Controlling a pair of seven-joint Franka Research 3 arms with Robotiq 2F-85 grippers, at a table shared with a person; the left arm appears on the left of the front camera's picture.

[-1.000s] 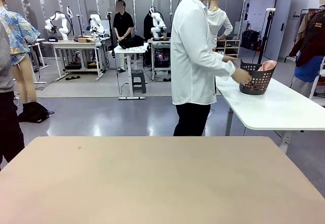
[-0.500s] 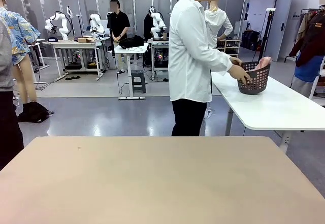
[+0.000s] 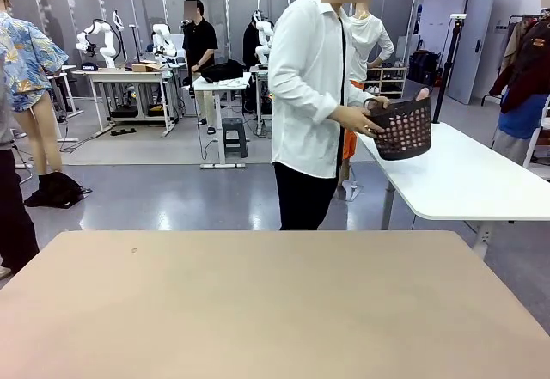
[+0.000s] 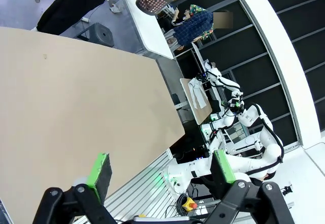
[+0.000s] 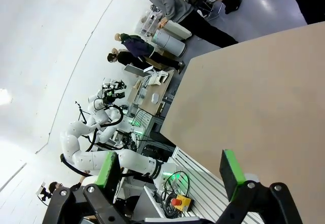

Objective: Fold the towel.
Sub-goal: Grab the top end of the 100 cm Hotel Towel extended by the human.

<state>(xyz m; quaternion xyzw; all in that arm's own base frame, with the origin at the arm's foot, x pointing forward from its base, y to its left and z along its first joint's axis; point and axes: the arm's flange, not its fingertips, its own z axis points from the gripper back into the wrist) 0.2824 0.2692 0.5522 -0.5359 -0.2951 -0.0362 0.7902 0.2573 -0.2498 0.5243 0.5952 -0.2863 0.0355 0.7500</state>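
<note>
Beyond the far edge of the beige table (image 3: 275, 310), a person in a white shirt (image 3: 309, 78) holds a dark perforated basket (image 3: 402, 128) in both hands. A bit of the salmon-pink towel (image 3: 422, 94) peeks over the basket's far rim; the rest of it lies hidden inside. The same basket (image 4: 151, 1) appears small at the top of the left wrist view. My left gripper (image 4: 161, 167) hangs open over the bare tabletop with nothing between its green pads. My right gripper (image 5: 169, 168) is also open and holds nothing, with the table's edge beyond it.
A white table (image 3: 464, 181) stands to the right behind the person. Other people, tables and a clothes rack (image 3: 524, 78) stand farther back across the grey floor. A mannequin in a patterned shirt (image 3: 26, 61) stands at the far left.
The person has lifted the basket off the white table and turned left with it, towards the beige table. Both grippers stay open.
</note>
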